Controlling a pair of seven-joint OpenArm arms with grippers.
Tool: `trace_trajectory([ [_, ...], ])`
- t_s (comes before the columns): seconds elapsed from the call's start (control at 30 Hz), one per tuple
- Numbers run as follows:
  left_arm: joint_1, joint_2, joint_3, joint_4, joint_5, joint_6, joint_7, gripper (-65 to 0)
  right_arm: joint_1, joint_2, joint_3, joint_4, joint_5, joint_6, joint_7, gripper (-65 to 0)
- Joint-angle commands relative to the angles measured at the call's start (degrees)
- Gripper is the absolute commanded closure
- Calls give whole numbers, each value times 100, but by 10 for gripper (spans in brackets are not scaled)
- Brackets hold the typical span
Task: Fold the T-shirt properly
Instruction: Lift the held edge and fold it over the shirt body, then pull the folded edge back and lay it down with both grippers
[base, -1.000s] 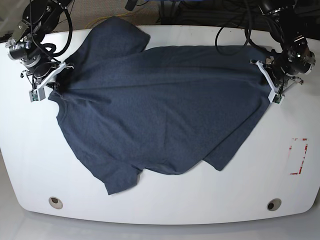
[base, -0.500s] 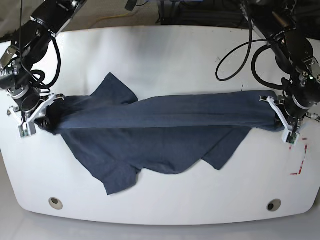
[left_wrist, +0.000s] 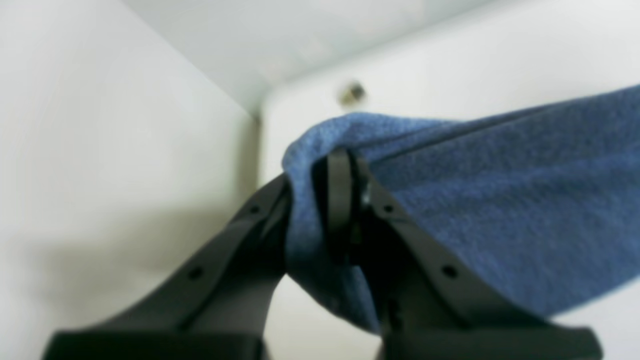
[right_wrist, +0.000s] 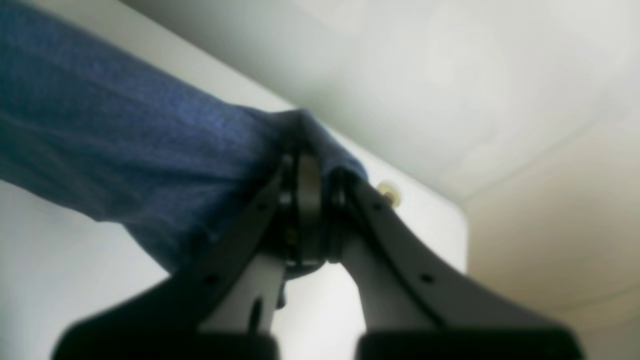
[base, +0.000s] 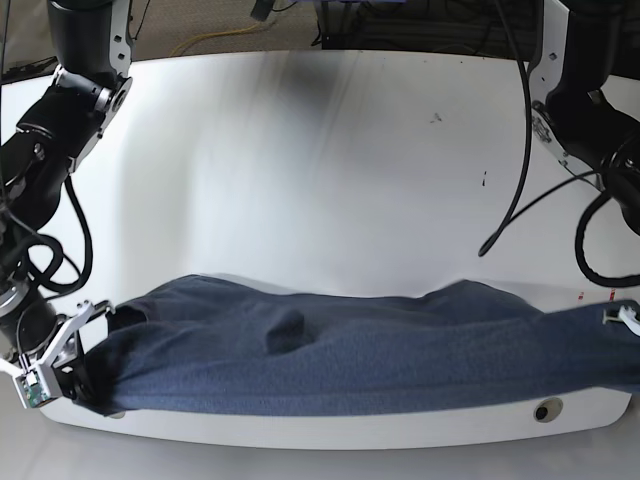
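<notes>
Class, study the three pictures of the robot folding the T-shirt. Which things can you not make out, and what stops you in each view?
- Base view: the left gripper is cut off by the right edge.
- Base view: the T-shirt is bunched into a band, hiding collar, lettering and sleeves.
- Both wrist views: blur hides how much cloth each gripper pinches.
- Table: its top is partly hidden by the raised cloth.

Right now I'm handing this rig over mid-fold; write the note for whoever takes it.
Left gripper: jaws shut on one end of the T-shirt.
Right gripper: jaws shut on the other end.
Shirt: a long band stretched between both grippers along the near edge of the table, far side bare.
Done: shirt lifted and swung toward the near edge, not yet folded.
Left: lay it flat, release, smooth the lump mid-band, fold.
</notes>
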Motion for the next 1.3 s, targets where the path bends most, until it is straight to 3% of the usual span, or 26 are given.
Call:
trace_trajectory([
  [0.0, -413, -235, 68, -48, 98, -6, -82, -29, 441, 279, -175, -53, -119, 43, 67, 0],
  [0.13, -844, -473, 288, -110, 98, -6, -82, -29, 827, 464, -430, -26, -119, 82, 58, 0],
  [0.37, -835, -481, 306, -92, 72, -6, -82, -29, 740, 578, -421, 264, -75, 82, -294, 0],
  [0.63, 316, -314, 288, 13, 45, -6, -82, -29, -702, 516, 203, 607, -75, 82, -391, 0],
  [0.93, 2330, 222, 279, 163, -201, -6, -82, -29, -2513, 42, 1117, 633, 611, 82, -522, 0],
  [1.13, 3455, 266, 279, 163, -324, -6, -82, -29, -3436, -433, 1521, 624, 655, 82, -558, 0],
  [1.27, 4070, 354, 68, 163, -324, -6, -82, -29, -4008, -565, 1680, 598, 655, 82, -558, 0],
])
